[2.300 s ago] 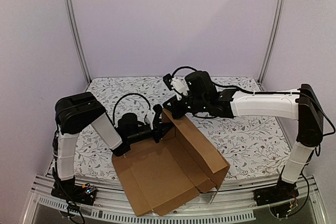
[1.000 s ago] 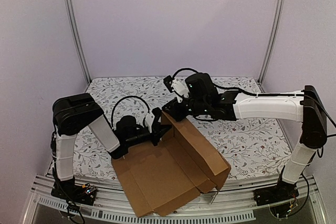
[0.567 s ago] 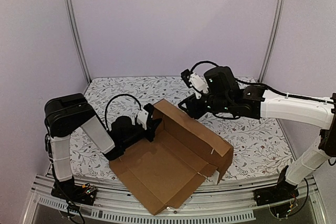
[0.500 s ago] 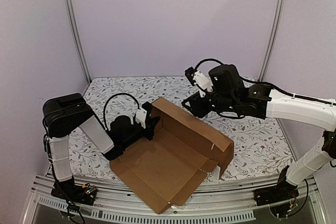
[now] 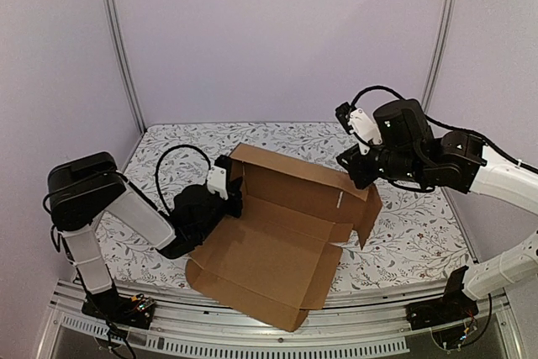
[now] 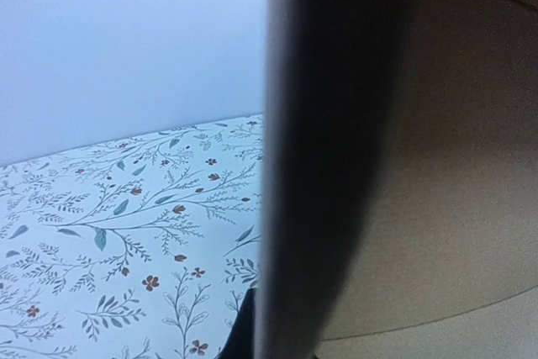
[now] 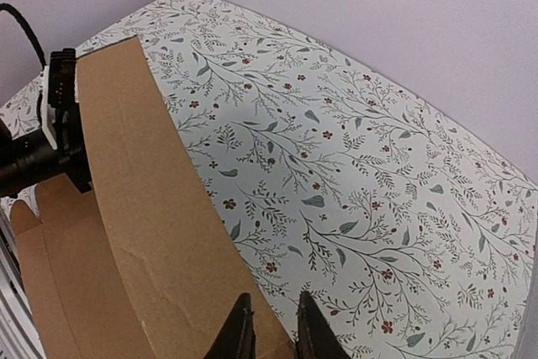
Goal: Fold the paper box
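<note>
The paper box is a brown cardboard sheet lying open on the table, with its long back wall raised. My left gripper is shut on the wall's left end. In the left wrist view the wall's dark edge fills the middle and only one fingertip shows. My right gripper is at the wall's right end. In the right wrist view its fingers straddle the top edge of the box, closing on it.
A floral tablecloth covers the table. The box's front flap reaches over the table's near edge above the metal rail. Metal posts stand at the back corners. The left arm shows in the right wrist view.
The left gripper has swung the box; the right gripper moved from the wall's left end to its right end. The wall now runs along the back instead of diagonally toward the front.
</note>
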